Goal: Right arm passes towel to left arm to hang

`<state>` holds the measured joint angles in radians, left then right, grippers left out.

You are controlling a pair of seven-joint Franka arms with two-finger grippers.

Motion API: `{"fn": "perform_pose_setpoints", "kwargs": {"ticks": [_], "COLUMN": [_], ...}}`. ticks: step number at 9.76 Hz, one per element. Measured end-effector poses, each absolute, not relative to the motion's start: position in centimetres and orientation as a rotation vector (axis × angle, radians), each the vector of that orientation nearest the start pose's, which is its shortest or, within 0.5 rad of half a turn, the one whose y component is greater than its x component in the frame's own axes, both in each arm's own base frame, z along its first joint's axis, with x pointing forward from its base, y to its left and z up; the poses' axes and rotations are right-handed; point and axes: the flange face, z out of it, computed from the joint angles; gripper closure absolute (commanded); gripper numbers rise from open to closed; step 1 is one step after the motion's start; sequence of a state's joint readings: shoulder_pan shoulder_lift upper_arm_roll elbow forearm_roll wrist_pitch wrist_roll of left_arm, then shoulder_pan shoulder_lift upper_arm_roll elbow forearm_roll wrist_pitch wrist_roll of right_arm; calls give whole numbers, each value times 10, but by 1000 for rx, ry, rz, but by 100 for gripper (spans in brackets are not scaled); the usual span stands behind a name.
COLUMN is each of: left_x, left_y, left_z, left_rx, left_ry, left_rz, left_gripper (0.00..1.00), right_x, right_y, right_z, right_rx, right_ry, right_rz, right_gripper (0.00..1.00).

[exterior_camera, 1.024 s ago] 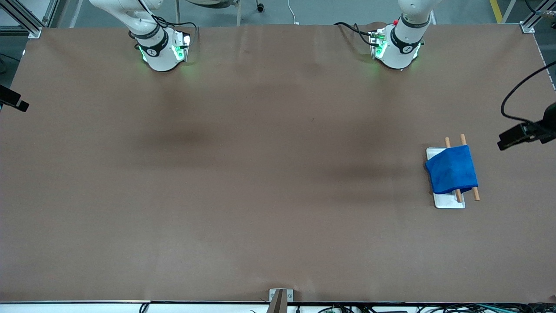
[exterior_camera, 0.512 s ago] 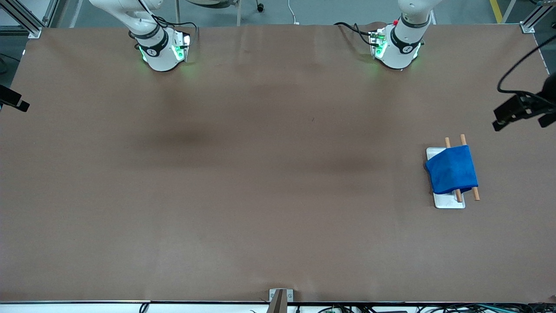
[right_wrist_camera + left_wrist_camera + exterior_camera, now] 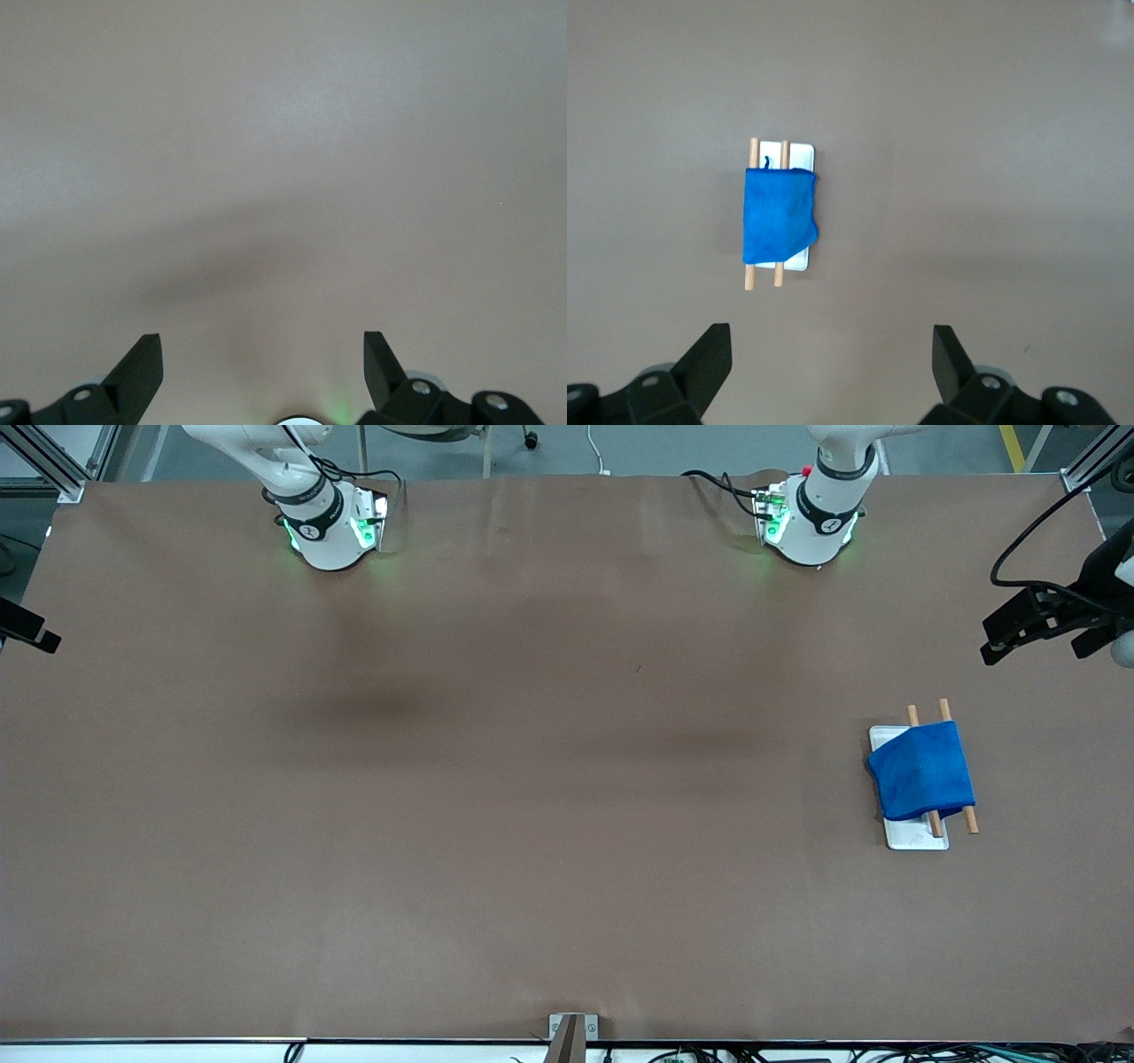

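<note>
The bright blue towel (image 3: 921,771) hangs folded over two wooden rods (image 3: 912,715) of a small rack with a white base (image 3: 917,837), toward the left arm's end of the table. The left wrist view shows the towel (image 3: 778,217) far below with its small loop by one rod. My left gripper (image 3: 1038,642) is open and empty, high over the table edge at that end, apart from the rack; its fingers (image 3: 709,354) stand wide apart. My right gripper (image 3: 263,347) is open and empty over bare table near its own base.
Brown table covering (image 3: 532,779) spans the whole surface. The right arm's base (image 3: 328,531) and the left arm's base (image 3: 811,522) stand along the table edge farthest from the front camera. A metal bracket (image 3: 571,1032) sits at the nearest edge.
My left gripper has moved away from the rack, toward the bases' side of the table, still open. The towel, rack and right arm have not moved.
</note>
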<state>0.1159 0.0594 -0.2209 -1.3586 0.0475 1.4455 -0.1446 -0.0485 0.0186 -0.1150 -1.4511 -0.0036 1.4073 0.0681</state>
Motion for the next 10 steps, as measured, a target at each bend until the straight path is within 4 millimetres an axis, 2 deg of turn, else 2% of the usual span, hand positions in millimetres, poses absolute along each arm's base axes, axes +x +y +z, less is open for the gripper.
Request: {"fn": "perform_pose_setpoints", "kwargs": {"ticks": [2,6,10], "left_x": [541,510,505], "left_y": [-45,-58,-64], "left_z": [670,660,659], "left_rx": [-3108,-3099,-3098], "left_ry": [-51,1,29], "left_rz": [-16,-14,-19], "left_gripper": [0,0,0], "right_x": [536,537,536], "right_y": [-86,-86,-86], "right_z": [656,656,656], "right_rx": [-3123,-3123,-3123], "right_ry": [357,357,358], "right_rz": [97,96,96], "right_gripper": [0,0,0]}}
